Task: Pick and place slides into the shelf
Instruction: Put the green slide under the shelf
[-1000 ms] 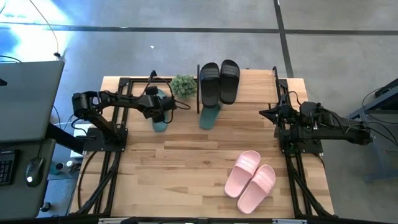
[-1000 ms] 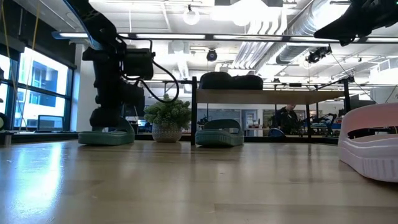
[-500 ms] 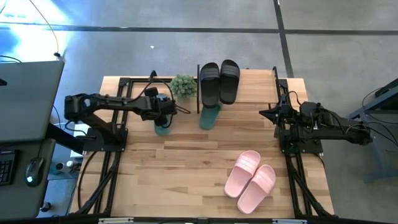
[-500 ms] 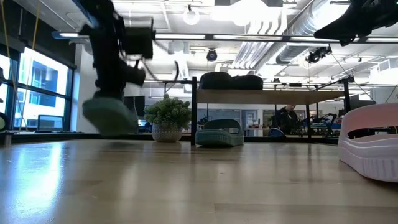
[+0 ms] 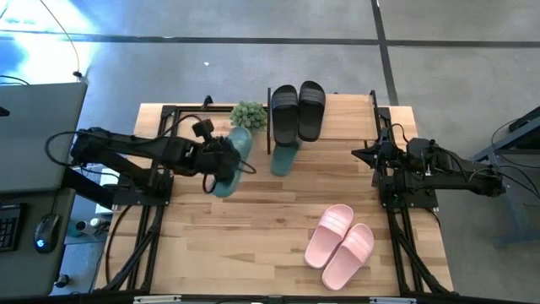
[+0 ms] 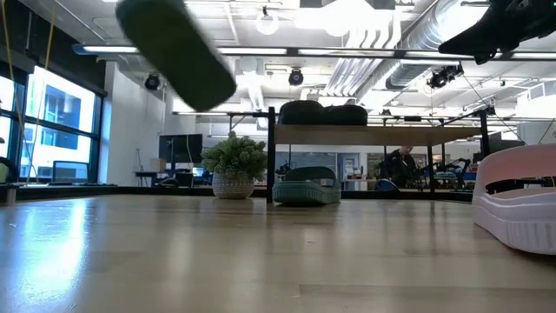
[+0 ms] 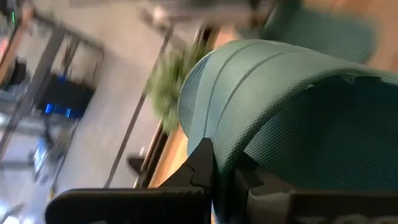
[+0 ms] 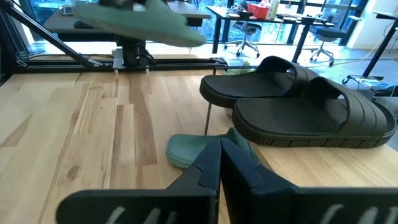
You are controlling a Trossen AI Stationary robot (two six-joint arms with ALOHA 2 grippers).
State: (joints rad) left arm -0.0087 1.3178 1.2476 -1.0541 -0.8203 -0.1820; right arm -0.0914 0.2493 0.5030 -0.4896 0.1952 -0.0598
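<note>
1. the left end effector (image 5: 221, 158) is clamped on a teal slide (image 5: 232, 160) and holds it in the air above the tabletop (image 5: 253, 228), left of the shelf (image 5: 337, 105).
2. the second teal slide (image 5: 283, 157) lies under the shelf; the black pair (image 5: 297, 110) sits on top.
3. the pink pair (image 5: 340, 245) lies near right.
4. the right end effector (image 8: 219, 155) is closed and empty, at the right edge.

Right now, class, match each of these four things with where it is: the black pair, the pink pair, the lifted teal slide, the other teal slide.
Things:
1. black pair
2. pink pair
3. lifted teal slide
4. other teal slide

Places:
A. in the left end effector, off the table
B. under the shelf board
C. on top of the shelf
D. on the table, near front edge

Pairs: 1-C, 2-D, 3-A, 4-B
</note>
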